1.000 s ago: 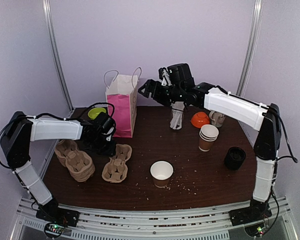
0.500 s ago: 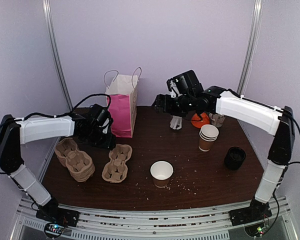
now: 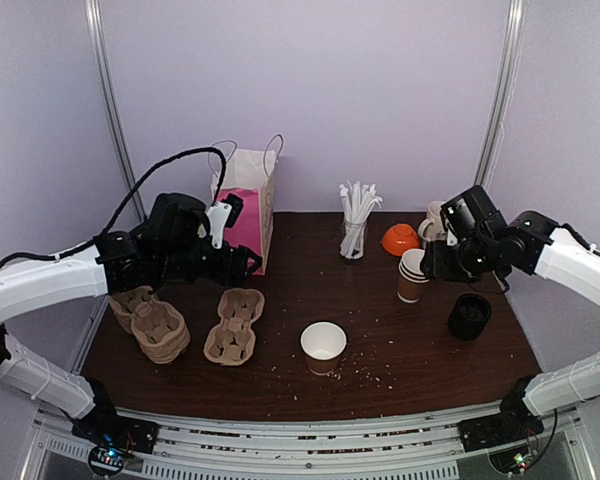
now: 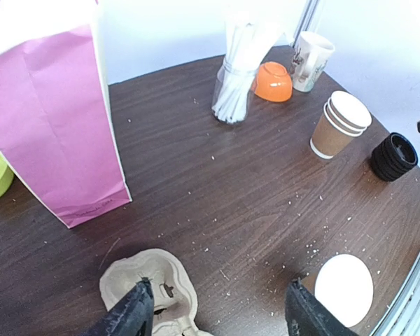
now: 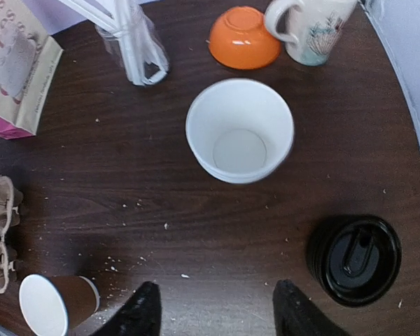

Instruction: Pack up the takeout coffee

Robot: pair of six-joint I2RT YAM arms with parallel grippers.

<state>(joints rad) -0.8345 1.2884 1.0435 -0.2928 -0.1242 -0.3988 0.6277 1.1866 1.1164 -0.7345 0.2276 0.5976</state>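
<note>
Brown paper, white inside: a lone open cup [image 3: 323,346] stands nearest, with a cardboard carrier [image 3: 235,327] to its left. Farther back, black lids [image 3: 469,316] sit stacked near the stacked cups [image 3: 416,275]. The left gripper [image 4: 217,315] and right gripper [image 5: 217,311] hover with fingers spread wide, empty. A pink bag [image 3: 243,210] stands at the back.

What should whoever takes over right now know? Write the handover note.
Left gripper: jaws open, empty, over a cup carrier by the pink bag.
Right gripper: jaws open, empty, by the stacked cups.
A single cup stands near the front edge; black lids are stacked at the right.
Done: nothing; no cup lidded or in a carrier.
Left: lid a cup, seat it, bag it.
</note>
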